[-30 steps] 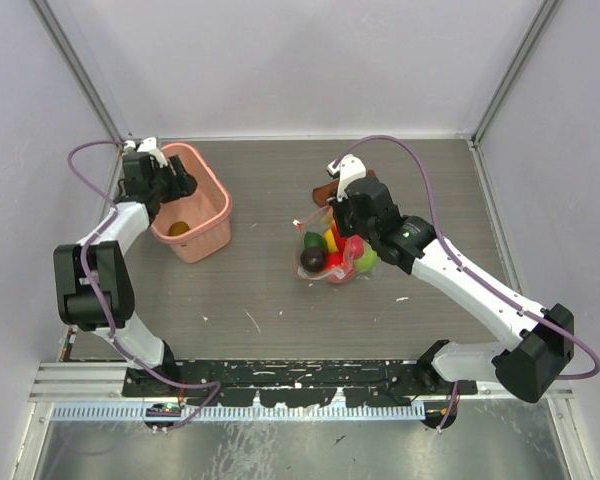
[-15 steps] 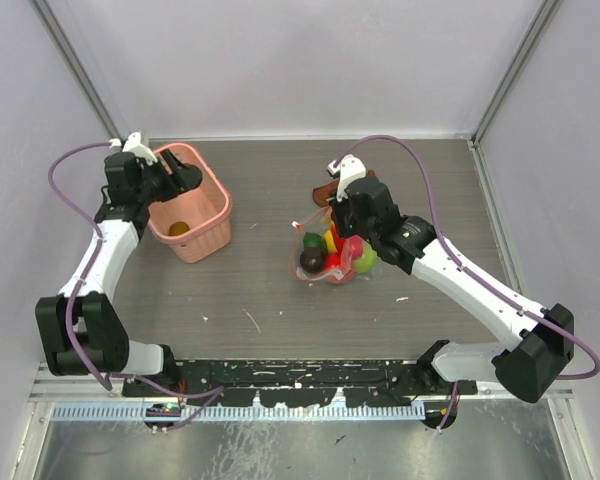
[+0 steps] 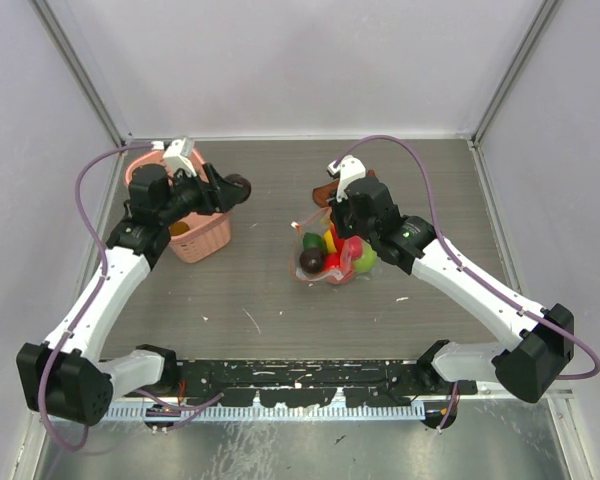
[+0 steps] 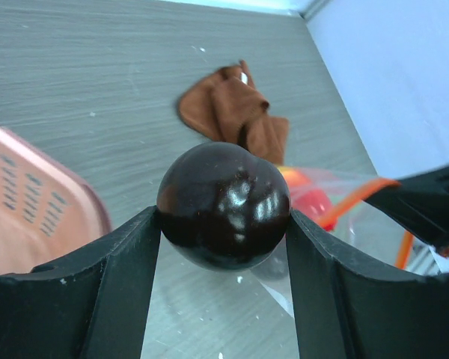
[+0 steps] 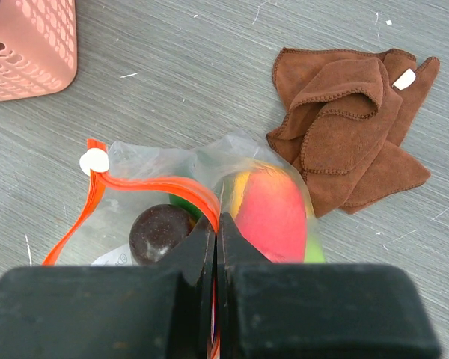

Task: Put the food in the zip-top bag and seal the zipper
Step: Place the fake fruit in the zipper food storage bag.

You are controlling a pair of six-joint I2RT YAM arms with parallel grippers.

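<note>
Left jaws gripping, right jaws pinched shut

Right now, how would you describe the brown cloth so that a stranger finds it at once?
Start at the table, then find the clear bag of coloured food near its middle. Just beyond the bag, toward the far wall, lies a crumpled brown cloth. It is the only soft, dull thing: the basket is pink plastic, the food shiny.
</note>
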